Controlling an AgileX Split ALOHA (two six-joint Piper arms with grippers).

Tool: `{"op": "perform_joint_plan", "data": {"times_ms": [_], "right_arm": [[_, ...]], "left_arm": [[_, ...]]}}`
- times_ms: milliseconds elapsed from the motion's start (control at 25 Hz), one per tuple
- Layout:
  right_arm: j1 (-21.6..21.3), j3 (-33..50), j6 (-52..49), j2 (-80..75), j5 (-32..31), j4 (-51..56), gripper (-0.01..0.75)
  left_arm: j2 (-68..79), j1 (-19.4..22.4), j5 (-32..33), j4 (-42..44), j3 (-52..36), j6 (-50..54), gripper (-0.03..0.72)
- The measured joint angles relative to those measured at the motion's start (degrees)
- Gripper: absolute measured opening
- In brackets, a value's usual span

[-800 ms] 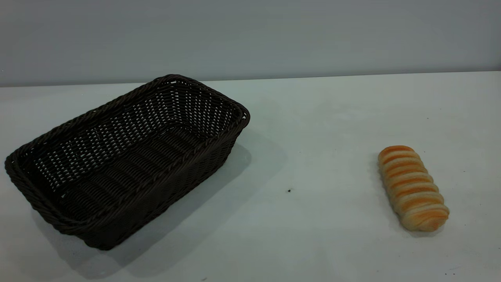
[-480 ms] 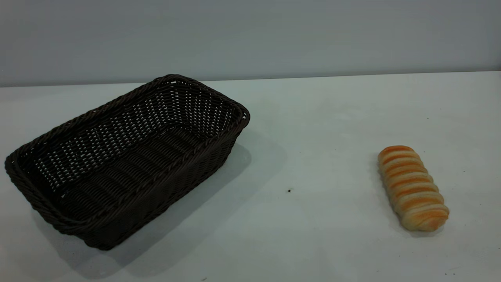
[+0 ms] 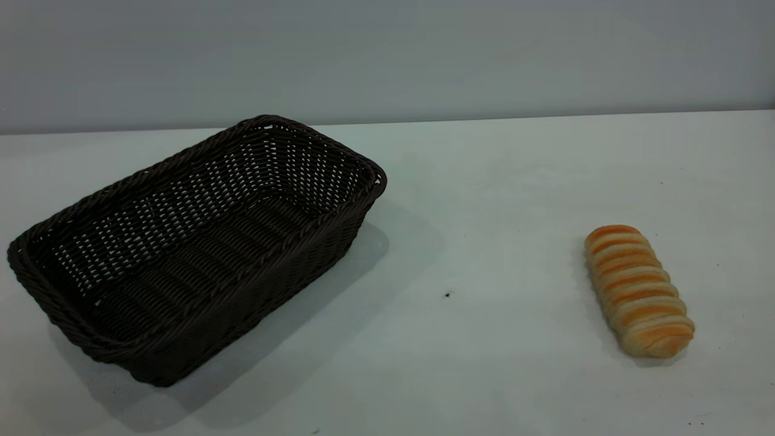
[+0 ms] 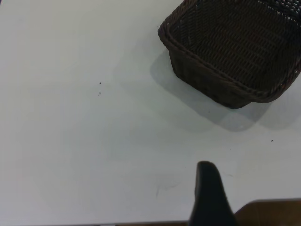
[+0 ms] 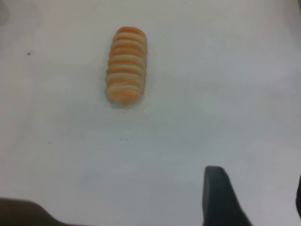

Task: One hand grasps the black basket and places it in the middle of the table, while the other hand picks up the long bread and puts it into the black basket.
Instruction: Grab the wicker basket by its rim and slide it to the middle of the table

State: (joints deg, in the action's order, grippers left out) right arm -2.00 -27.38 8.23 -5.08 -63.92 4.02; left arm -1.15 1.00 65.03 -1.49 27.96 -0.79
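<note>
The black basket point(image 3: 194, 242) stands empty at the left of the white table point(image 3: 484, 181), its long side running diagonally; the left wrist view shows one end of it point(image 4: 235, 52). The long bread point(image 3: 639, 290) lies ridged side up at the right front; it also shows in the right wrist view point(image 5: 126, 65). Neither gripper shows in the exterior view. My left gripper point(image 4: 254, 188) hovers over bare table, well short of the basket, with one black finger point(image 4: 209, 193) in view. My right gripper point(image 5: 256, 188) is open and empty, well short of the bread, with one finger point(image 5: 216, 195) plain.
A small dark speck point(image 3: 447, 295) lies on the table between basket and bread. A grey wall point(image 3: 387, 54) runs behind the table. The table's front edge, with brown beyond it point(image 4: 270, 212), shows in the left wrist view.
</note>
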Motion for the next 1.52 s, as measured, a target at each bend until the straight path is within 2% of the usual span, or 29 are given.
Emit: {"op": "perform_joint_plan", "data": {"times_ms": [720,920,1200,1520], "right_arm": [[0.0,0.0,0.0,0.0,0.0,0.08,0.367],[0.0,-0.23,0.0,0.0,0.41,3.67,0.367],[0.0,-0.75,0.22,-5.57,7.43,7.97,0.367],[0.0,-2.71,8.23,-23.71,14.27,15.07,0.373]], "left_arm": [[0.0,0.0,0.0,0.0,0.0,0.0,0.537],[0.0,0.0,-0.36,-0.11,0.15,0.0,0.537],[2.1,0.0,-9.66,-2.24,1.75,4.51,0.537],[22.52,0.0,-14.79,-2.67,1.75,3.75,0.537]]}}
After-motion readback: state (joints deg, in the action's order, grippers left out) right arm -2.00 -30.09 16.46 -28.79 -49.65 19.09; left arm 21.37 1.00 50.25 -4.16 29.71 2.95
